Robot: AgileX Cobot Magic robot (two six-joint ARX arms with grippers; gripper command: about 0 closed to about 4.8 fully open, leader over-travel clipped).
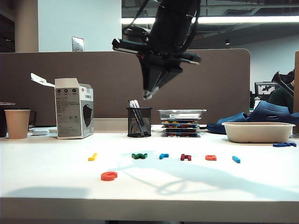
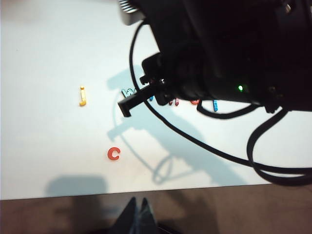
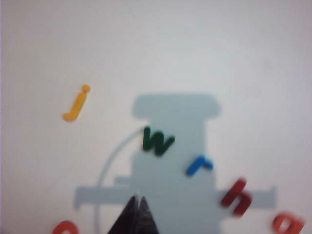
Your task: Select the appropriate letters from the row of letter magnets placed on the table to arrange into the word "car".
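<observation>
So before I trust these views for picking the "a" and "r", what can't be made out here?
- Left wrist view: the right arm's black body covers most of the letter row; only slivers show beside the yellow j.
- Right wrist view: blurred; the orange a and orange c are cut by the edge.
- Exterior view: letter shapes too small to read, such as the light blue r.

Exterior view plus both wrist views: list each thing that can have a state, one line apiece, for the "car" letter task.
orange c: flat on the table, pulled forward out of the row.
orange a: in the row.
light blue r: in the row.
right gripper: shut, empty, raised above the row.
left gripper: shut, empty, off the table's front edge.
paper cup: upright.
</observation>
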